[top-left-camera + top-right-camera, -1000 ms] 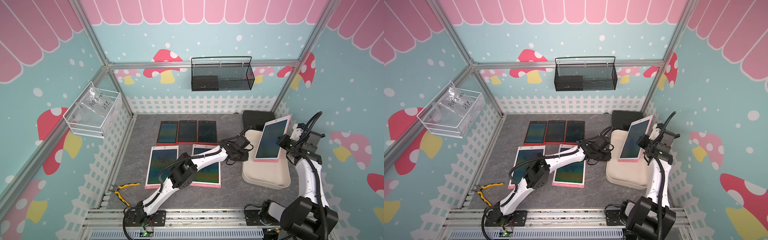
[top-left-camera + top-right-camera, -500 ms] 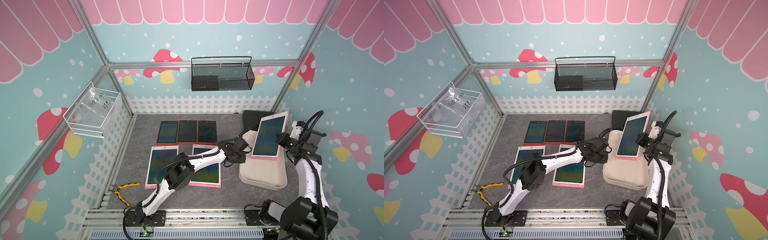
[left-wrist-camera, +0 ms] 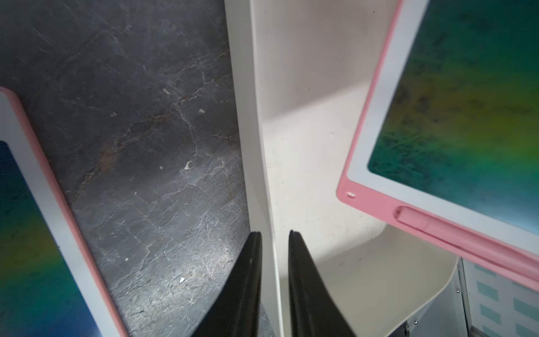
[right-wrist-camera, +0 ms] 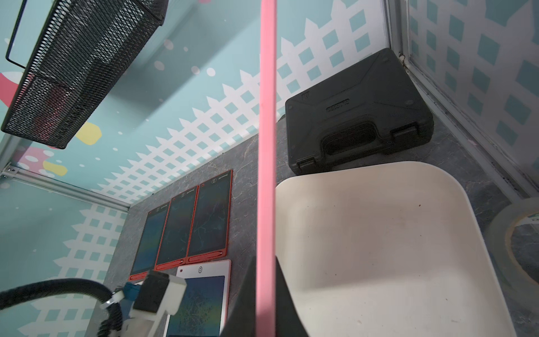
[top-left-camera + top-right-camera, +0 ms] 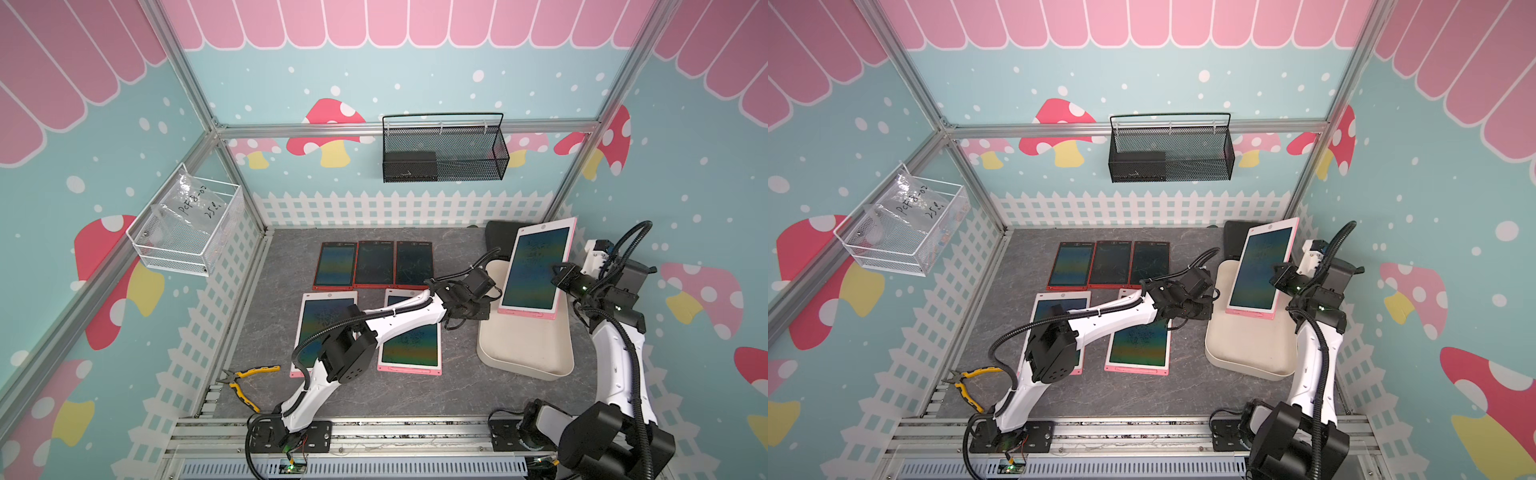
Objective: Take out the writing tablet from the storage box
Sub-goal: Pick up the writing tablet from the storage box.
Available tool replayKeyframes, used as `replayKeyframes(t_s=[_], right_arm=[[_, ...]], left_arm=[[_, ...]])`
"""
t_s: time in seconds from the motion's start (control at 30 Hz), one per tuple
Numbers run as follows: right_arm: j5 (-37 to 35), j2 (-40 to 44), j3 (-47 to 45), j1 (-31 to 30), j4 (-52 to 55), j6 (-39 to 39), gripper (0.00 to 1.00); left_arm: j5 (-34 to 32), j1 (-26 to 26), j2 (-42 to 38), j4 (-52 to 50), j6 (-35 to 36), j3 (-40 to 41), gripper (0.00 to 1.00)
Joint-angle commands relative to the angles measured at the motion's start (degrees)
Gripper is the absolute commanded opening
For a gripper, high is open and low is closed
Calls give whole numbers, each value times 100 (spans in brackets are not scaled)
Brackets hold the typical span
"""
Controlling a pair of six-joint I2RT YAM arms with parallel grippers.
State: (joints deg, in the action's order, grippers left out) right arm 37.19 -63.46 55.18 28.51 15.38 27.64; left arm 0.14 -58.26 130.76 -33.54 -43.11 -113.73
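The right tool (image 5: 559, 279) is clamped on the right edge of the pink-framed writing tablet (image 5: 534, 266). The tablet hangs tilted over the upper half of the cream-white rectangular plastic storage box (image 5: 523, 353), right of centre in both top views. The left wrist view shows its lower edge lifted off the box floor. Compared with a second ago, the tablet sits higher in the frame and a little further left. The left tool (image 3: 274, 233) is narrow, its black fingers (image 3: 303, 277) slightly open above the box's left wall. Tool and box have slid slightly left across the grey stone-patterned counter (image 5: 457, 386), toward the nearest flat pink-framed tablet (image 5: 411, 345).
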Motion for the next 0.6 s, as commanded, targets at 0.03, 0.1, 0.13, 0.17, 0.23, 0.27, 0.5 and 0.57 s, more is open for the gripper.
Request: replayKeyframes(t_s=[0.03,0.1,0.13,0.17,0.23,0.27,0.5,0.57], right_arm=[[164,177,230,31,-184,53,2],[196,190,240,30,-185,75,2],[216,209,239,31,-194,88,2],[234,235,231,27,-203,101,2],[272,289,215,27,-213,143,2],[315,333,193,30,-230,174,2],[517,465,103,-10,-55,225,2],[508,490,54,-43,-31,233,2]], left_arm=[[-163,3,1,-144,-28,66,19],[-205,2,-96,-68,-51,243,17],[-248,-8,-146,-40,-55,325,17],[-306,-6,-190,-19,-55,393,16],[-306,-9,-188,30,-57,468,16],[-249,-5,-141,31,-58,439,16],[19,-170,237,14,-66,123,14],[46,-227,298,19,-67,48,14]])
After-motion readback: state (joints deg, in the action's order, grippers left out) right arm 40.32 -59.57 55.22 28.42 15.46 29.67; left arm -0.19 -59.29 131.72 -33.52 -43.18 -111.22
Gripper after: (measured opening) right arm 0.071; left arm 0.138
